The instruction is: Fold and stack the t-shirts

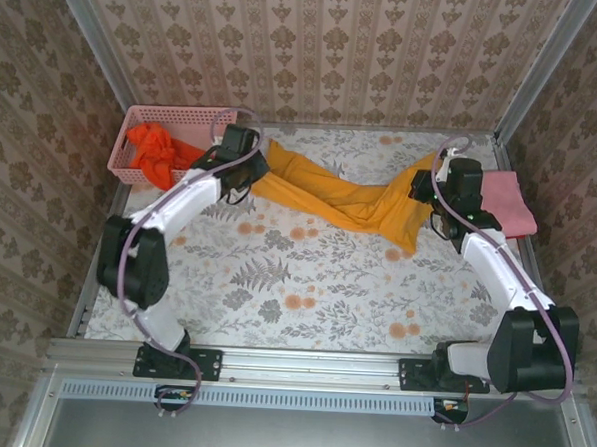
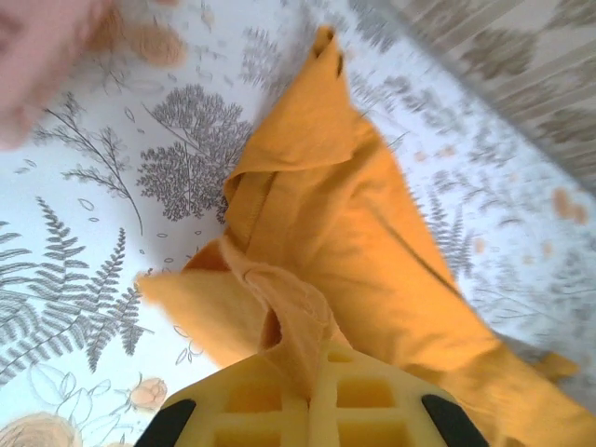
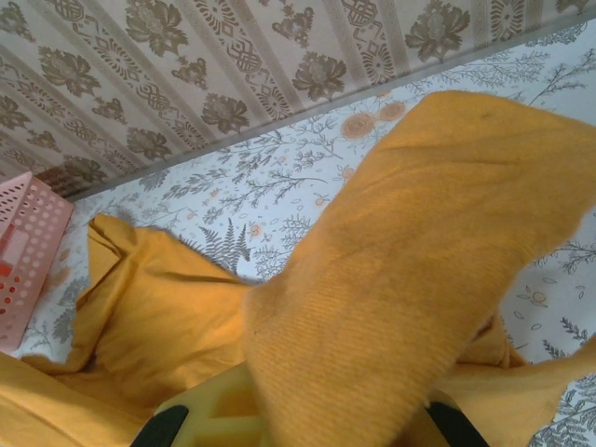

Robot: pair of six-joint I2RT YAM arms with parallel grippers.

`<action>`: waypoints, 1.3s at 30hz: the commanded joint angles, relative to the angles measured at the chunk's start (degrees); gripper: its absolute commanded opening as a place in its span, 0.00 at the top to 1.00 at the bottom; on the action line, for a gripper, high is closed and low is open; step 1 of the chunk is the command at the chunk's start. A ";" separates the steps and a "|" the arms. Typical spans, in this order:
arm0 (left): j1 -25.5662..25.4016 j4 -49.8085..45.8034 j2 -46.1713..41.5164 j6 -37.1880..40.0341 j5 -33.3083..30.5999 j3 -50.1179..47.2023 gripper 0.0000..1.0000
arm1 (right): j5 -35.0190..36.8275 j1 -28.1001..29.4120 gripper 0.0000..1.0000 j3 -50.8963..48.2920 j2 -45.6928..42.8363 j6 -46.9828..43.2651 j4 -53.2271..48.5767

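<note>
yellow tee (image 1: 340,196) stretched ctr, pink tee (image 1: 510,205) R

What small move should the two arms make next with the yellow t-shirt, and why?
Probably draw the two grippers a little further apart. The left gripper and right gripper are each shut on one end of the yellow t-shirt, which lies bunched like a rope across the table, so tension should help spread it for folding.
</note>
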 commanded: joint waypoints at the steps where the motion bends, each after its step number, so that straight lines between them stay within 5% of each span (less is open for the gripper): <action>1: -0.26 0.13 -6.22 -0.76 -2.86 -6.79 1.00 | -1.26 -0.20 1.00 1.71 -2.28 1.62 -3.66; 13: -0.78 0.38 -20.79 -10.01 -4.70 -35.21 0.99 | -4.08 0.24 1.00 -1.08 -0.30 3.75 -6.67; 17: -0.43 -2.37 -17.66 -11.69 -3.26 -37.48 0.82 | -6.13 0.90 0.88 -1.11 1.54 3.67 -5.46; 23: -1.59 -10.02 -21.24 -11.67 -11.24 -36.32 0.36 | -4.61 1.08 0.55 -0.63 1.72 3.07 -5.66; 26: -3.45 -11.71 -22.21 -11.45 -12.30 -34.50 0.25 | -4.38 1.12 0.47 -0.98 1.83 3.10 -5.49; 29: -3.48 -11.72 -20.60 -12.36 -9.93 -33.25 0.27 | -4.46 1.21 0.44 -1.27 2.18 3.49 -5.08; 32: -3.43 -11.01 -17.78 -13.54 -7.68 -32.40 0.54 | -4.55 1.31 0.43 -1.40 2.57 3.77 -4.83; 39: -3.19 -12.04 -13.05 -15.54 -5.92 -31.47 0.58 | -3.15 1.30 0.41 -1.18 2.16 3.26 -5.97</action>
